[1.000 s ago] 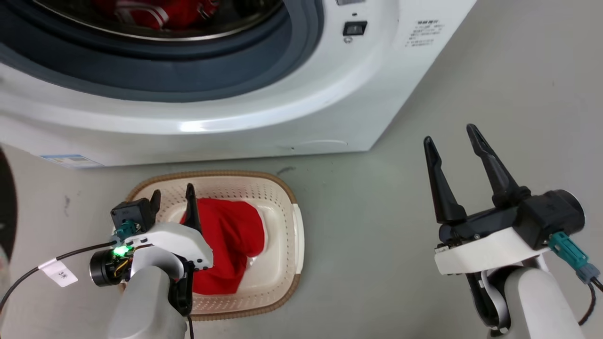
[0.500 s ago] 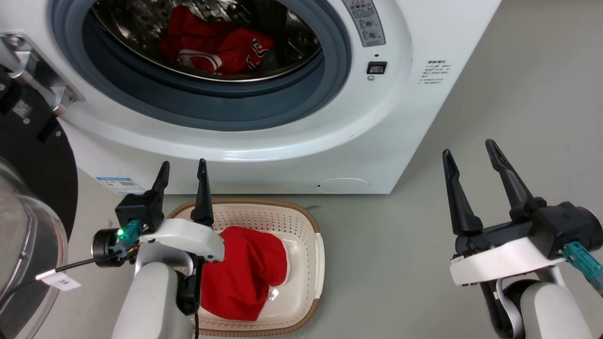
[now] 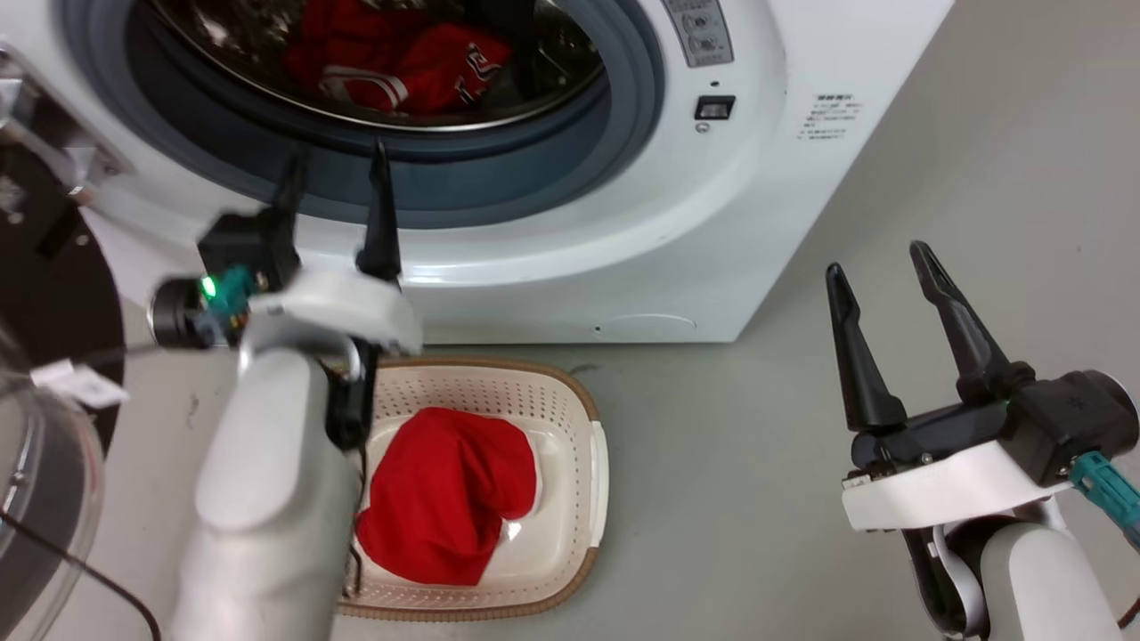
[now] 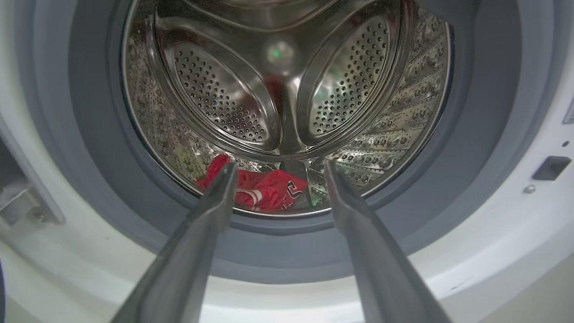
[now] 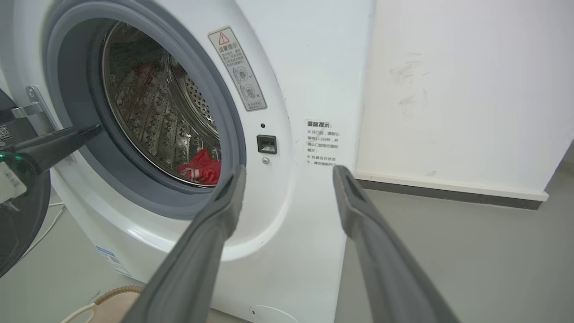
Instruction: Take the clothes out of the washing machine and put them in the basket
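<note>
Now the left gripper (image 3: 334, 174), fingers spread wide and empty, points into the washing machine (image 3: 757, 178) at upper left. The striped garment (image 3: 419, 71) lies low in the drum (image 4: 215, 89). Best to dip over the grey seal (image 3: 499, 191), then pinch a thick fold.

The steel drum (image 4: 215, 89) gleams; clothes (image 3: 445, 507) soft cloth, basket (image 3: 481, 392) matt plastic

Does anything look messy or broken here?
Nothing stands out. One red garment lies inside the basket, the striped garment sits inside the open washing machine, and nothing looks spilled or broken.
</note>
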You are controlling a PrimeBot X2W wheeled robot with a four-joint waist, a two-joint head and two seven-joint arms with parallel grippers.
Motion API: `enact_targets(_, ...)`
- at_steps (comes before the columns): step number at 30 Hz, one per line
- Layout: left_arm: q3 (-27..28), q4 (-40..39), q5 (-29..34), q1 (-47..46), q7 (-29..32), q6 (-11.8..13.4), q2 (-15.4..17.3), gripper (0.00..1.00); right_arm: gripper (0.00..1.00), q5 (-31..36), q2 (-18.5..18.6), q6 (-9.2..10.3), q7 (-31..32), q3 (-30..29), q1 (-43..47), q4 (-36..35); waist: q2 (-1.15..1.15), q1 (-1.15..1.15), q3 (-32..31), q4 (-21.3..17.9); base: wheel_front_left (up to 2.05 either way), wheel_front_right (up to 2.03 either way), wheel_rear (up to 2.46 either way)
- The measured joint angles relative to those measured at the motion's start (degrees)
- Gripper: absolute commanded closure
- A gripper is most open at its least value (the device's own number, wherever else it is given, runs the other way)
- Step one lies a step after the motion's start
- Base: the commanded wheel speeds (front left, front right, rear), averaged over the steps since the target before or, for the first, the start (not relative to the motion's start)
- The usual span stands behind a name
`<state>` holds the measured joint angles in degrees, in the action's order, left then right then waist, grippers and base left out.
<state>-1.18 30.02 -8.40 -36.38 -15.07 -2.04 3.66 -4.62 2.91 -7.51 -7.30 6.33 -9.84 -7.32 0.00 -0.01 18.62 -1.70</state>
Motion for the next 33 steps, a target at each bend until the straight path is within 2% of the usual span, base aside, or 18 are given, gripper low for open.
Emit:
enact_targets(9,0.4,14.5,1.9,-16.3,0.1,0.4,4.4,0.00,0.00,-2.4,0.0,0.01,-2.3,2.3,-2.3,0.5,0.00,0.00,5.9,-3.5,0.00,0.00,0.00)
enact_targets(15,-1.0,22.0,3.7,-27.5,3.2,0.7,7.0,0.00,0.00,-3.8,0.0,0.01,-4.2,5.3,-4.5,1.4,0.00,0.01,11.6,-6.0,0.00,0.00,0.00)
enact_targets(21,-2.5,26.4,5.3,-36.1,8.2,0.8,9.5,0.00,0.00,-5.6,0.0,0.01,-5.6,7.5,-6.7,2.3,0.00,0.01,16.9,-8.2,0.00,0.00,0.00)
enact_targets(25,-3.5,29.6,6.6,-42.4,13.4,1.0,12.9,0.00,0.00,-7.1,0.0,0.01,-6.6,9.5,-8.1,3.4,0.00,0.01,21.0,-10.3,0.00,0.00,0.00)
enact_targets(33,-6.4,33.3,9.5,-53.3,24.2,-0.8,18.8,0.00,0.00,-9.8,0.0,0.01,-7.6,12.7,-10.2,5.1,0.00,0.02,27.4,-15.1,0.00,0.00,0.00)
